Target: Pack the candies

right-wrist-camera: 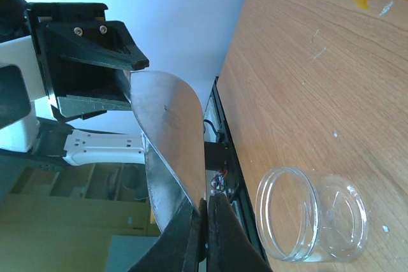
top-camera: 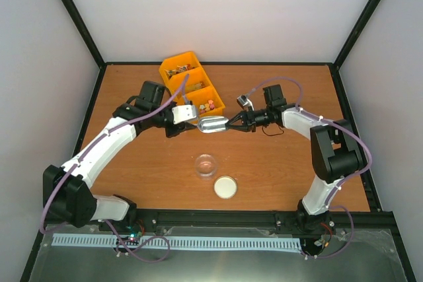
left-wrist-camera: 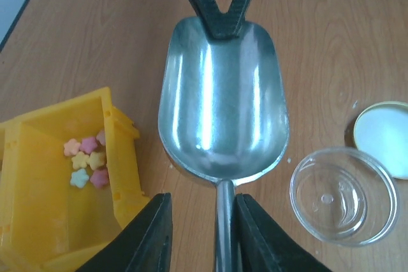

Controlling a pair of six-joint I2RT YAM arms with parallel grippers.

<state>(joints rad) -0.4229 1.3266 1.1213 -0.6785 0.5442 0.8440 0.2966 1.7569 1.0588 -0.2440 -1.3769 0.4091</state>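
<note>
Metal scoop (top-camera: 213, 125): empty, held up between both claws.
Right claw (left-wrist-camera: 223, 27): pressed tight on the scoop's front lip.
Left claw (left-wrist-camera: 203, 230): one finger on each side of the handle; I cannot tell if they pinch it.
Candies (left-wrist-camera: 86, 160): in the yellow tray (left-wrist-camera: 38, 221), just beside the scoop.
Do it well: I think the left claw should squeeze the handle firmly before the right lets go.

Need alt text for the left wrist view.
An empty metal scoop fills the centre, its handle running between the fingers of the left gripper and its far rim pinched by the right gripper. A yellow bin with a few pastel candies is at frame left; an empty clear jar and a lid at frame right.
</note>
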